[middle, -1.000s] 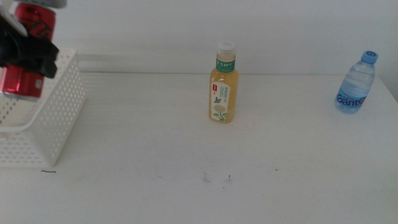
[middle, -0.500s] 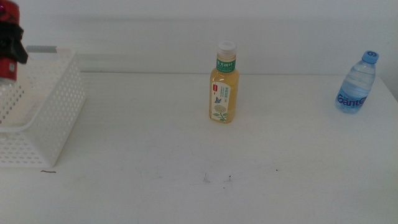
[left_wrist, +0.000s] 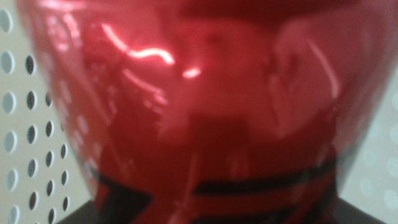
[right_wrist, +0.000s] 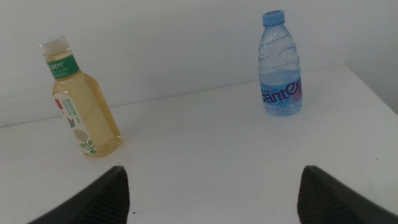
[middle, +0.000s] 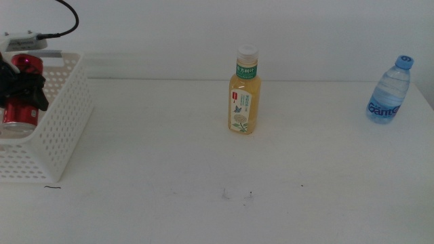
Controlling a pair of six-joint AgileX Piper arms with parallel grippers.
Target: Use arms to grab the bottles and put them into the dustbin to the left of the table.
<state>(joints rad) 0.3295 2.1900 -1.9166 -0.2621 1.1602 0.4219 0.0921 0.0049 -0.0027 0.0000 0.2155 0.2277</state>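
left gripper (middle: 20, 87) inside bin (middle: 64, 129) at table's left edge, clamped on red can (middle: 20, 91); can upright, low within perforated walls, fills left wrist view (left_wrist: 205, 112). right gripper (right_wrist: 211, 190) out of middle view, jaws spread wide, nothing between them. tea bottle (middle: 245, 90) upright mid-table. water bottle (middle: 389, 90) upright far right, well apart. table (middle: 203, 163) plain white, few dark specks near front. pale wall behind.
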